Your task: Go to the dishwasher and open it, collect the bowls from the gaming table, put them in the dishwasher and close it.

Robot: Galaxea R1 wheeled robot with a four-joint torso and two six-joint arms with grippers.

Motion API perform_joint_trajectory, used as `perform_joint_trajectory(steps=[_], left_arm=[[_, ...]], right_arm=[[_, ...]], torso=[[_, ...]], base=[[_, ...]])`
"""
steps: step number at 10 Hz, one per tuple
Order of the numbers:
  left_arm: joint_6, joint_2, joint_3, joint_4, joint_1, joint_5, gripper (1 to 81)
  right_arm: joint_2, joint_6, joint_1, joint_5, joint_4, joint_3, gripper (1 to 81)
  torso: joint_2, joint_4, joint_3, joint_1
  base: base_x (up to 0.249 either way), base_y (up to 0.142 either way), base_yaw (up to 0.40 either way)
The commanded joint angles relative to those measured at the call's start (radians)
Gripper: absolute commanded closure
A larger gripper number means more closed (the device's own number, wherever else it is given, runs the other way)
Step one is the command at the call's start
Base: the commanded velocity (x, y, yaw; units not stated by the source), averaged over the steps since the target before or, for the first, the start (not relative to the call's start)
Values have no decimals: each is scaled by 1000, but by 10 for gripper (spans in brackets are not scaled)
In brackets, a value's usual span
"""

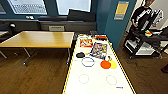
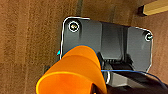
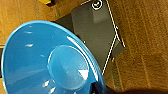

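Closest in, my left jaws are closed on the rim of an orange bowl (image 2: 72, 72), which hangs over the wood floor (image 2: 25, 37). My right jaws likewise grip a blue bowl (image 3: 50, 60) by its edge above that floor; the fingers themselves are hard to make out in either case. Ahead of me stands the game desk (image 1: 97, 87), white-topped with a yellow frame. On it, past the near bare stretch, sit a second orange bowl (image 1: 105, 64) touching a yellow bowl (image 1: 114, 65), with a printed blue circle (image 1: 88, 61) near them to the left. Beyond those lie a dark object (image 1: 80, 55) and flat game boxes (image 1: 98, 50). A wood table (image 1: 40, 38) stands to the left, and farther off to the right a person (image 1: 141, 16) stands behind a cart (image 1: 145, 40).
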Motion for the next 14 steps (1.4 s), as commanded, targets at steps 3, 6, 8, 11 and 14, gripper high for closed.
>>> perform_joint_trajectory(steps=[3, 6, 8, 11, 14], left_arm=[[458, 70, -182, -468, 0, 24, 811], [835, 132, -333, -827, 29, -15, 811], [991, 202, -470, -969, 55, -16, 811], [1265, 277, -636, -1224, 71, -13, 811], [1541, 288, -708, -1499, 71, -4, 811]], right_arm=[[3, -9, -1, -90, -18, -48, 811], [27, -12, -2, -126, -18, -71, 811], [41, -12, -4, -133, -20, -86, 811], [51, -12, -7, -134, -20, -89, 811], [54, -12, -8, -135, -18, -89, 811]], torso=[[0, 0, 0, 0], [0, 0, 1, 0], [0, 0, 1, 0], [0, 0, 71, 0], [-1, 0, 145, -1]], base=[[0, 0, 0], [0, 0, 0], [0, 0, 0], [0, 0, 0], [0, 0, 0]])
